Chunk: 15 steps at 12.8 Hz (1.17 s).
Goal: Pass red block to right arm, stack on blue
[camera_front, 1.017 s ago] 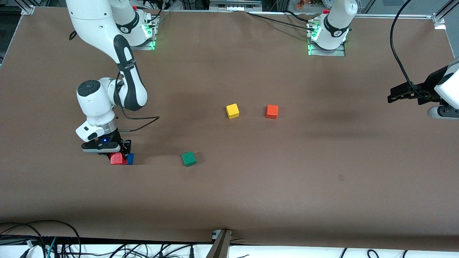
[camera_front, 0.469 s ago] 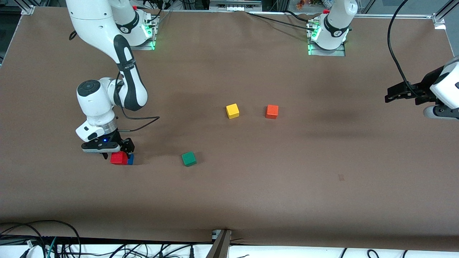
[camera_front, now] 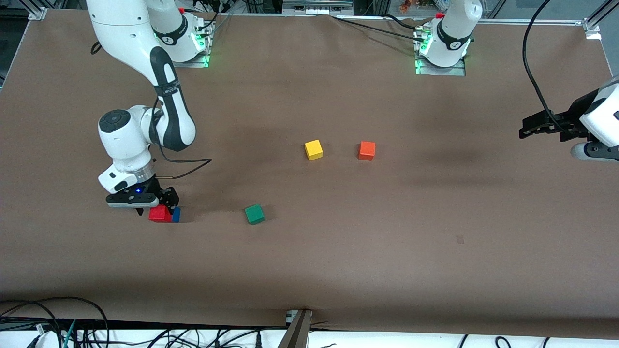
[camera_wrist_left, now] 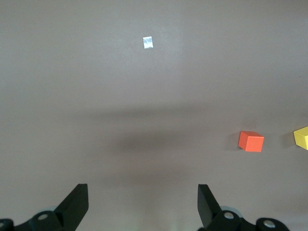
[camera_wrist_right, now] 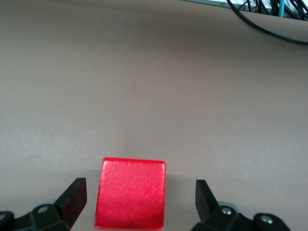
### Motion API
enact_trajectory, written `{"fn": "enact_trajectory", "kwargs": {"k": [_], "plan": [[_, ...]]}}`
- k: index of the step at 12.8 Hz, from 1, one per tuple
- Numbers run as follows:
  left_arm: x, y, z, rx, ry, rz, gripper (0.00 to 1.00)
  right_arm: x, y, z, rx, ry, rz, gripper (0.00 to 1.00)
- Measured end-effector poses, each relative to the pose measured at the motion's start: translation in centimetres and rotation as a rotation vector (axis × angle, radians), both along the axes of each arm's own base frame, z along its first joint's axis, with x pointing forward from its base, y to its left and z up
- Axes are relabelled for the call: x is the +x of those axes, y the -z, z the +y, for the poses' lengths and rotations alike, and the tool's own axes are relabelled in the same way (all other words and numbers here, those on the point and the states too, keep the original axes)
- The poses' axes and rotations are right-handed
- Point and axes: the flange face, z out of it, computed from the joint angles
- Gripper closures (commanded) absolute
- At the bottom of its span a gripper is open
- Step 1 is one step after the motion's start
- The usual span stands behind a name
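Right wrist view shows the right gripper (camera_wrist_right: 137, 204) wide open around the red block (camera_wrist_right: 130, 199), apparently resting on blue (camera_front: 176, 214); light, rigid, graspable by flat sides. Left gripper (camera_wrist_left: 139, 204) waits open.

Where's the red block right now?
The red block sits on the blue block, toward the right arm's end of the table, beneath the right end effector's open fingers.

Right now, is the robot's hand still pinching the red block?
Apart. The right wrist view shows brown table between the red block and both open fingers of the right end effector.
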Motion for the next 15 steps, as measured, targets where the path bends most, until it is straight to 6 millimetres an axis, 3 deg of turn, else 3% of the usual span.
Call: {"fn": "enact_trajectory", "kwargs": {"k": [9, 15], "plan": [[0.0, -0.1, 0.4, 0.04, 0.002, -0.003, 0.0, 4.5, -6.4, -2.3, 0.069, 0.002, 0.17, 0.0], [0.0, -0.3, 0.4, 0.04, 0.002, -0.006, 0.0, 6.2, -11.5, -0.5, 0.071, 0.037, 0.312, 0.0]]}}
